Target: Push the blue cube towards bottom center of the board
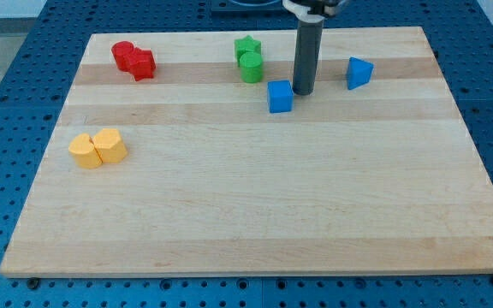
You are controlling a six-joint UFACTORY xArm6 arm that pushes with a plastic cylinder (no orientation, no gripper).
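Near the table's top edge, a little right of its middle, sits the blue cube [280, 97], a small solid block with crisp edges, a lighter top face and a darker front face. It looks light and rigid, likely to slide easily on the smooth wood, and just as likely to spin off if pushed off-centre. There is nothing to grip it with: this arm has no fingers, so nothing opens, closes or holds; the cube can only be shoved. The best contact is judged to be the middle of its far face, the one toward the top edge, so that it travels straight down to the bottom centre.

My tip [303, 91] stands just beside the cube's upper right corner, touching it or nearly so; which one cannot be told.

Further out, a blue triangular block [359, 73] lies to the right, near the top edge. Two green blocks [249, 59] sit together to the cube's upper left. Two red blocks [133, 60] huddle near the top left corner, and two yellow blocks [98, 148] rest touching each other by the left edge. The light wooden table [255, 222] lies bare between the cube and its bottom edge.
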